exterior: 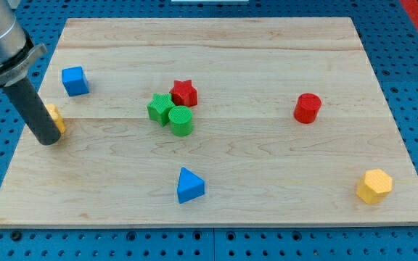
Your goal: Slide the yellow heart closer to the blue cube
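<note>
The blue cube (75, 80) sits near the board's upper left. The yellow heart (56, 117) lies below it at the left edge, mostly hidden behind my dark rod. My tip (48, 139) rests on the board just left of and below the yellow heart, touching or nearly touching it. The heart is about a block's width below the cube.
A red star (184, 93), green star (160, 108) and green cylinder (181, 121) cluster at the centre. A blue triangle (189, 185) lies at the bottom centre, a red cylinder (307, 108) at the right, a yellow hexagon (374, 186) at the bottom right. The wooden board (267, 167) lies on a blue pegboard.
</note>
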Motion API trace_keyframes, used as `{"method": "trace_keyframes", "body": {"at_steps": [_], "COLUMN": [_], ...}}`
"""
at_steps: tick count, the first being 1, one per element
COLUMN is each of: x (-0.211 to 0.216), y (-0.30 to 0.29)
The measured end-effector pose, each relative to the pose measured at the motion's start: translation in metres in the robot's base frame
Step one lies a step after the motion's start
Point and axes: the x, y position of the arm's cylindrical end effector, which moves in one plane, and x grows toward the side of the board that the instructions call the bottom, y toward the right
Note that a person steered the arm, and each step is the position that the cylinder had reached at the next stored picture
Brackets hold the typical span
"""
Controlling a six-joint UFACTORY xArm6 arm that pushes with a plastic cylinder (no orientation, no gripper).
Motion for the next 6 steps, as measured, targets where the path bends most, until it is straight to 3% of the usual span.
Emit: {"method": "trace_keyframes", "body": {"at_steps": [2,3,6], "x": [-0.015,-0.020,-0.097], "y": [-0.043,-0.023,-0.012]}}
